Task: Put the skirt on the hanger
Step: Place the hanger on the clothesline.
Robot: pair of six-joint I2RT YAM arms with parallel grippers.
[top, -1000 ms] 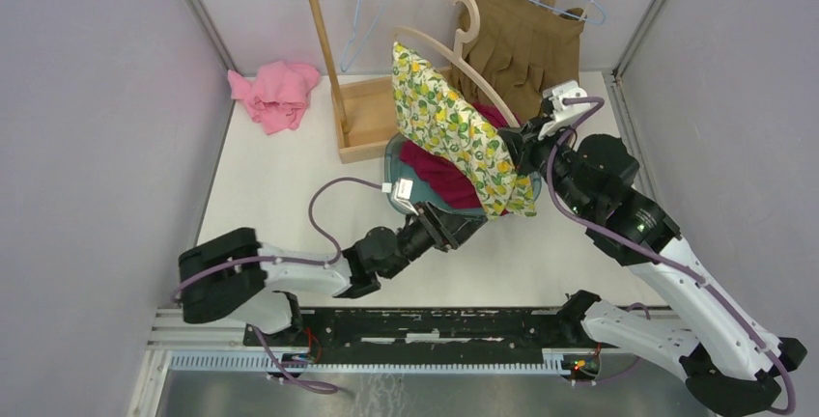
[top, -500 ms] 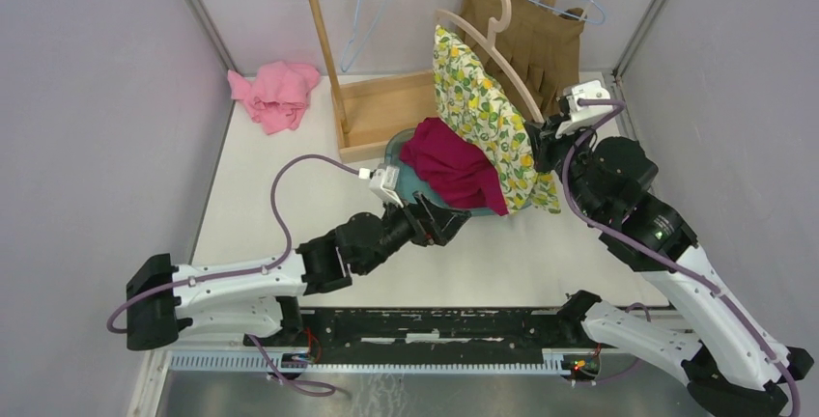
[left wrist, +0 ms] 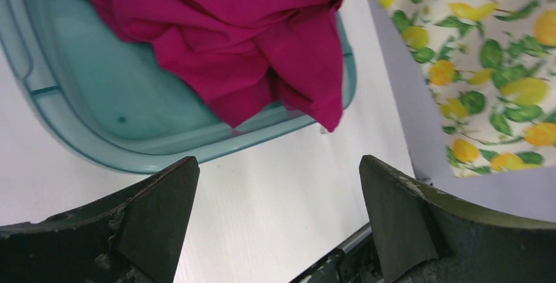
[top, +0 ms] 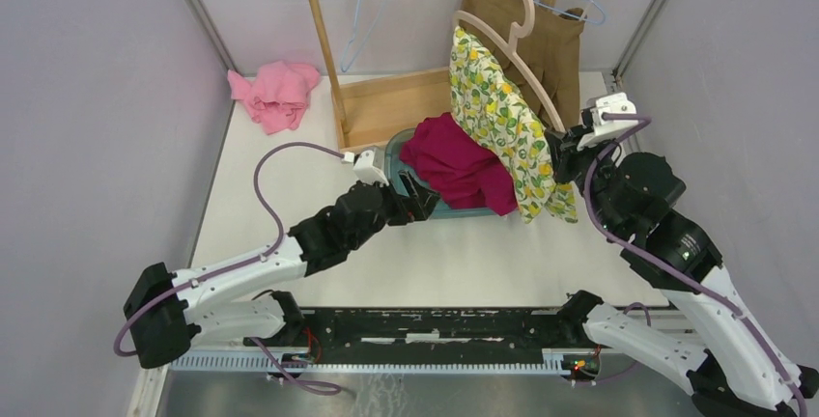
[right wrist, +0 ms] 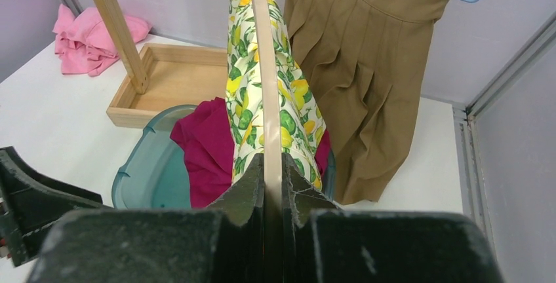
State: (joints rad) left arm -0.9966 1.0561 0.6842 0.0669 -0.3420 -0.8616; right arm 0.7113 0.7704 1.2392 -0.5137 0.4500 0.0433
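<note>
The lemon-print skirt (top: 502, 123) hangs over a wooden hanger (top: 522, 45), which my right gripper (top: 562, 152) is shut on and holds up at the right. In the right wrist view the hanger bar (right wrist: 267, 80) runs up from between the shut fingers, with the skirt (right wrist: 288, 106) draped on it. My left gripper (top: 417, 200) is open and empty, low over the table beside the teal tub (top: 391, 161). The left wrist view shows the skirt's hem (left wrist: 485, 80) at the right.
A magenta garment (top: 459, 166) lies in the teal tub (left wrist: 98, 126). A brown pleated skirt (top: 541, 41) hangs on a wooden hanger at the back right. A wooden rack (top: 381, 113) stands at the back. A pink cloth (top: 275, 94) lies at the back left.
My right gripper has moved the hanger and skirt to the right. My left gripper has let go, opened and drawn back to the left.
</note>
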